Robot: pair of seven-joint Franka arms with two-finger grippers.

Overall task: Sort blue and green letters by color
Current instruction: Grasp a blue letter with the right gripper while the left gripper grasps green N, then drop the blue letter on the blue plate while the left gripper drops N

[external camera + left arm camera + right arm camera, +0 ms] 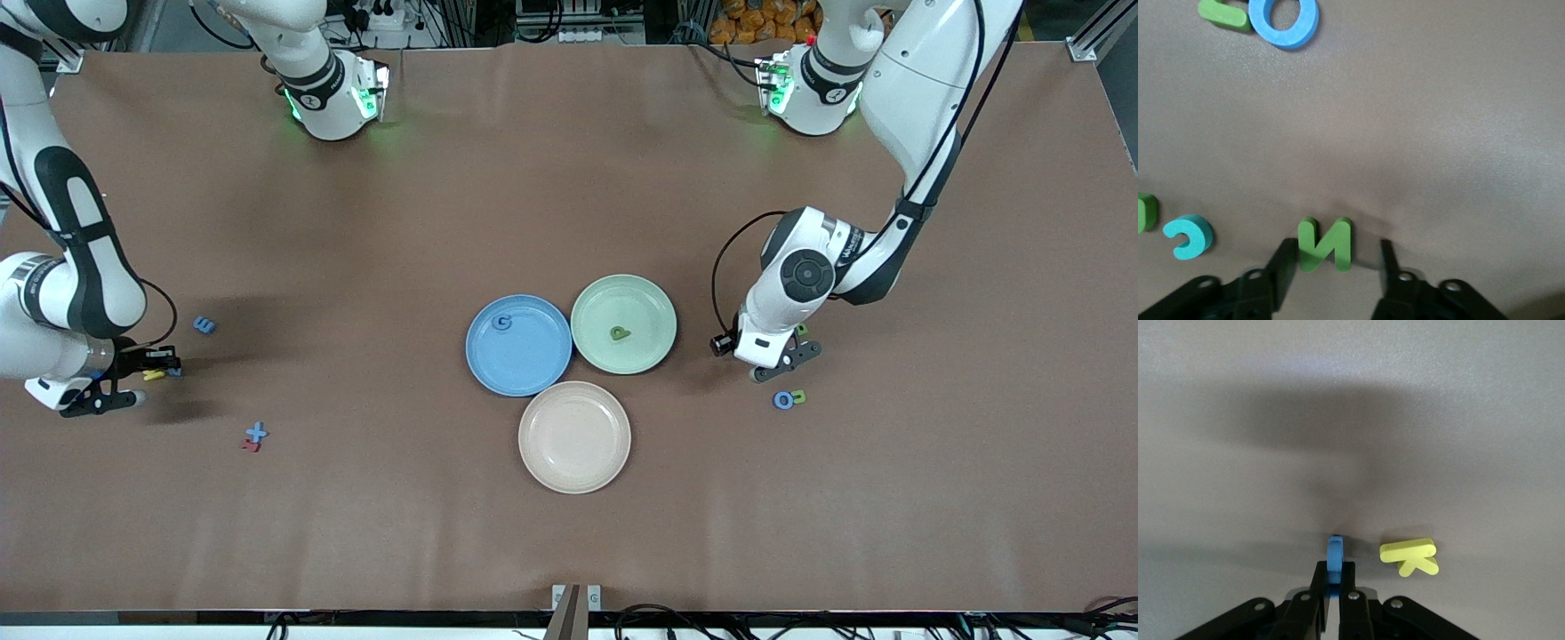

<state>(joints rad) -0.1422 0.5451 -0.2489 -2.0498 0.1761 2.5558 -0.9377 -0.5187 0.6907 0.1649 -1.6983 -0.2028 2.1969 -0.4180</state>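
Note:
My left gripper (pixel 1336 247) is open, low over the table near the green plate, with a green N (pixel 1325 244) lying flat between its fingers (pixel 1281 267). In the front view the left gripper (pixel 789 357) hides that N (pixel 801 330). A blue O (pixel 783 400) and a green letter (pixel 799 396) lie nearer the camera. My right gripper (pixel 1335 572) is shut on a blue letter (pixel 1335 553) that stands on edge, beside a yellow letter (pixel 1408 557). It sits at the right arm's end of the table (pixel 167 366).
A blue plate (pixel 533 382) holds a blue letter (pixel 503 322), and a green plate (pixel 640 298) holds a green letter (pixel 620 333). A beige plate (pixel 574 436) lies nearer the camera. A blue letter (pixel 204 325), a blue plus (pixel 257 432) and a red letter (pixel 251 446) lie loose. A teal C (pixel 1189 236) lies beside the N.

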